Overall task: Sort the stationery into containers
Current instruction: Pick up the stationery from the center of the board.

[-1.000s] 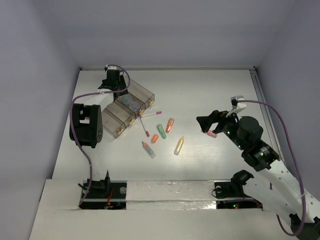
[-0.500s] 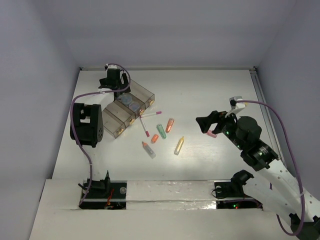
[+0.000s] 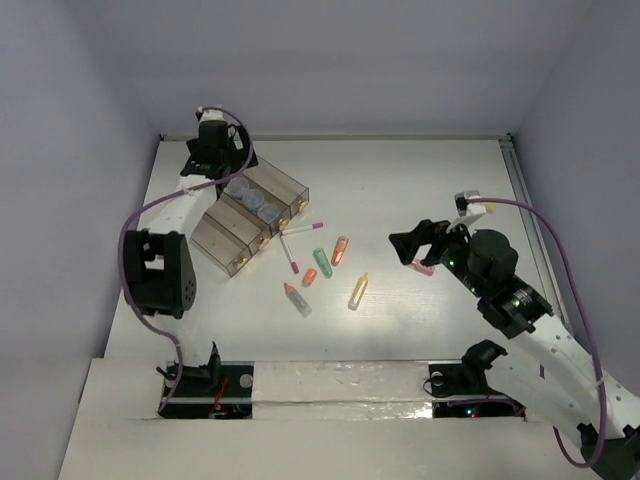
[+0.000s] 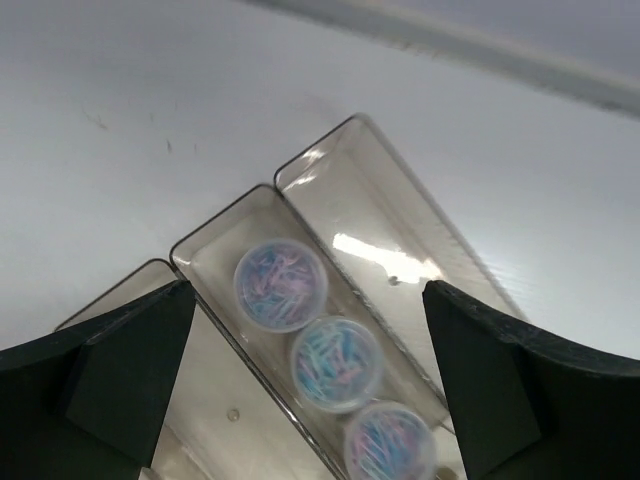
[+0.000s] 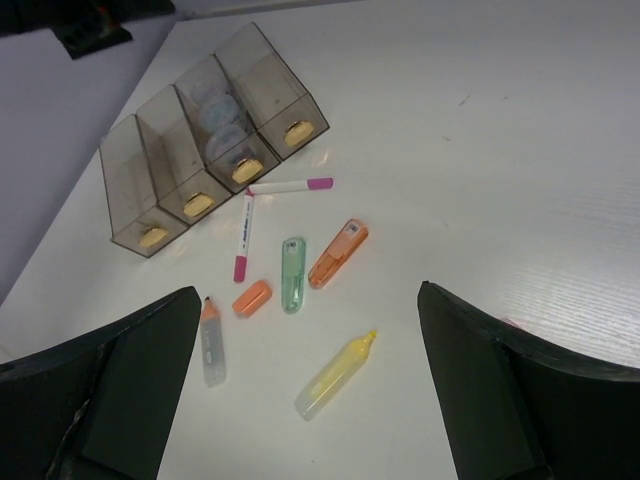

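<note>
The containers (image 3: 232,238) are a slanted row of clear brownish compartments at the left. Three round tubs (image 4: 280,284) lie in a line in one compartment; the compartment (image 4: 390,235) beside it holds nothing. My left gripper (image 3: 212,160) hovers open above the row's far end, nothing between its fingers (image 4: 130,370). On the table lie two white pens (image 5: 290,185), a green stick (image 5: 292,274), an orange stick (image 5: 339,253), a yellow stick (image 5: 335,375), an orange cap (image 5: 252,297) and an uncapped clear stick (image 5: 211,340). My right gripper (image 3: 412,243) hangs open and empty, right of them, over a pink stick (image 3: 424,267).
The left arm's purple cable (image 3: 135,230) loops beside the containers. White walls close the table at the back and left, and a rail (image 3: 520,180) runs along the right edge. Bare tabletop (image 3: 400,180) lies beyond the sticks.
My left gripper has opened and pulled up and back towards the far left corner, leaving all three tubs in their compartment. The right arm has barely shifted.
</note>
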You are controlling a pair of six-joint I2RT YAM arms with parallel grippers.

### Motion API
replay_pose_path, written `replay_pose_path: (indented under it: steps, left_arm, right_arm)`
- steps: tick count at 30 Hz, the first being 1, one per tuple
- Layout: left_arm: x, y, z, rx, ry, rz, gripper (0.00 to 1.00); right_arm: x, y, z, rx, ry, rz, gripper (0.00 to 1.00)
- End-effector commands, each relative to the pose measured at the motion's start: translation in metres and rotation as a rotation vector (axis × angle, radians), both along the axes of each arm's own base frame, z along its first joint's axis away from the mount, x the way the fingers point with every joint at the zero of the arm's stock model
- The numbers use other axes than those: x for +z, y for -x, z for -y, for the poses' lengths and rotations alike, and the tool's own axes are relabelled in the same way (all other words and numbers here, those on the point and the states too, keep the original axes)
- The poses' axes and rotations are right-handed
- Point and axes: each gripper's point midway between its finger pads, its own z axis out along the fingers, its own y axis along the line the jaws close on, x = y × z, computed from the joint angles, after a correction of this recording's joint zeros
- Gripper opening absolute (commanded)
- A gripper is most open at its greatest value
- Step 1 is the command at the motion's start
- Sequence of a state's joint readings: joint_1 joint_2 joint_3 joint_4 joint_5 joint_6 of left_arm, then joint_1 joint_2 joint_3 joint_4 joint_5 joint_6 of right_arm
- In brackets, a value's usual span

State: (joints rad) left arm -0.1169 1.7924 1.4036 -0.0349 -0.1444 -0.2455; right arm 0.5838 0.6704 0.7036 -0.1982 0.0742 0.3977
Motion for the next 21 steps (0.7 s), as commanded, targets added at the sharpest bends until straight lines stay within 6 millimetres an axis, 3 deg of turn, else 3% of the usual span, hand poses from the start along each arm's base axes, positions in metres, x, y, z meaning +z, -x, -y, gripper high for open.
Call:
replay_pose_path:
  steps: [1,2,3,5,6,7,8,9,10,11,12,13,14,15,16,17,19,21]
  left_arm:
    - [0.112,0.016,0.017,-0.056,0.064,0.225,0.99]
    - [0.120,0.023,0.019,-0.067,0.076,0.240,0.99]
    - [0.145,0.037,0.025,-0.087,0.090,0.290,0.99]
    - [0.156,0.055,0.031,-0.114,0.110,0.316,0.99]
    - [0.180,0.074,0.037,-0.146,0.135,0.371,0.99]
    - [0.187,0.084,0.038,-0.157,0.145,0.391,0.99]
    - [0.179,0.096,0.043,-0.177,0.154,0.380,0.99]
    - [0.198,0.118,0.048,-0.208,0.174,0.433,0.99]
    - [0.200,0.129,0.052,-0.232,0.182,0.442,0.99]
    - [0.185,0.141,0.056,-0.246,0.182,0.418,0.99]
    - [0.197,0.161,0.052,-0.249,0.189,0.459,0.99]
    - [0.194,0.171,0.053,-0.258,0.191,0.460,0.99]
    - [0.174,0.180,0.051,-0.257,0.188,0.428,0.99]
    - [0.179,0.197,0.046,-0.256,0.188,0.461,0.99]
    - [0.172,0.203,0.043,-0.251,0.179,0.455,0.99]
    - [0.151,0.210,0.040,-0.241,0.169,0.420,0.99]
    - [0.143,0.228,0.035,-0.241,0.166,0.420,0.99]
    - [0.126,0.244,0.033,-0.248,0.163,0.401,0.99]
  right_arm:
    - [0.010,-0.005,-0.009,0.021,-0.039,0.033,0.95]
    - [0.005,-0.008,-0.012,0.023,-0.033,0.016,0.95]
    - [0.003,-0.009,-0.014,0.032,-0.032,0.007,0.95]
    - [-0.001,-0.013,-0.018,0.035,-0.030,-0.006,0.95]
    - [-0.009,-0.016,-0.021,0.039,-0.018,-0.029,0.95]
    - [-0.013,-0.019,-0.023,0.040,-0.013,-0.041,0.95]
    - [-0.018,-0.021,-0.025,0.043,-0.004,-0.057,0.95]
    - [-0.026,-0.025,-0.029,0.048,0.010,-0.086,0.95]
    - [-0.031,-0.027,-0.032,0.051,0.018,-0.101,0.95]
    - [-0.036,-0.030,-0.034,0.054,0.024,-0.117,0.95]
    - [-0.047,-0.035,-0.038,0.056,0.043,-0.152,0.94]
    - [-0.052,-0.038,-0.041,0.055,0.049,-0.165,0.94]
    - [-0.058,-0.039,-0.046,0.065,0.056,-0.179,0.94]
    - [-0.064,-0.040,-0.050,0.070,0.067,-0.196,0.94]
    - [-0.077,-0.047,-0.054,0.061,0.091,-0.231,0.94]
    - [-0.084,-0.049,-0.058,0.060,0.103,-0.247,0.94]
    - [-0.090,-0.056,-0.067,0.052,0.125,-0.263,0.94]
    - [-0.112,-0.066,-0.071,0.023,0.165,-0.310,0.94]
